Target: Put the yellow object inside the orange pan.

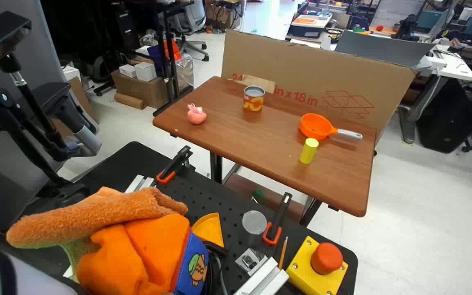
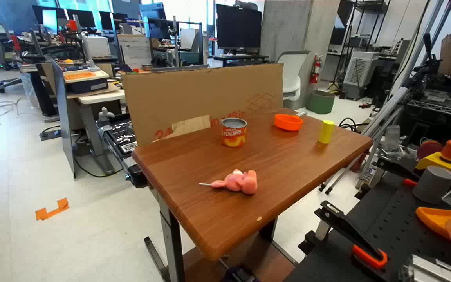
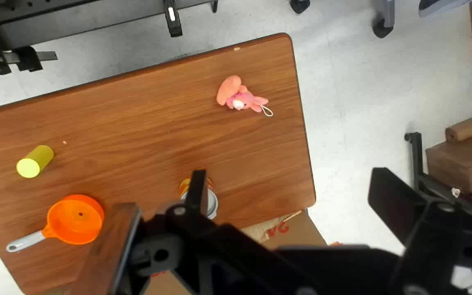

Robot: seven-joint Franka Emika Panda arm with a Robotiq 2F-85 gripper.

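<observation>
My gripper (image 3: 289, 176) is spread wide with nothing between its fingers (image 3: 395, 200); only the wrist view shows it. The yellow cylinder (image 1: 309, 151) I am after stands upright on the wood-grain table (image 2: 194, 164), near the orange pan (image 1: 316, 126) but apart from it, off the bowl's flank rather than its handle end. The peach can (image 2: 233, 134) stands well apart from the pan, on the side opposite the handle, and one of my fingers partly covers it in the wrist view. The pink plush toy (image 3: 242, 96) lies even farther from the pan on that side.

I judge the step in hand to be the approach, the grasp not yet begun. To do it well, I should travel high enough to clear the can, then come straight down centred over the cylinder, since a narrow upright piece would probably tip if a finger brushed it. I'd set my closing line along the pan's edge, so that neither finger drops into the gap and knocks the rim. Gripping the upper part should let the base land first. Then I'd lift past the rim before crossing, lower until the base meets the middle of the pan, and part my fingers gently; the pan looks light enough to slide if nudged.
</observation>
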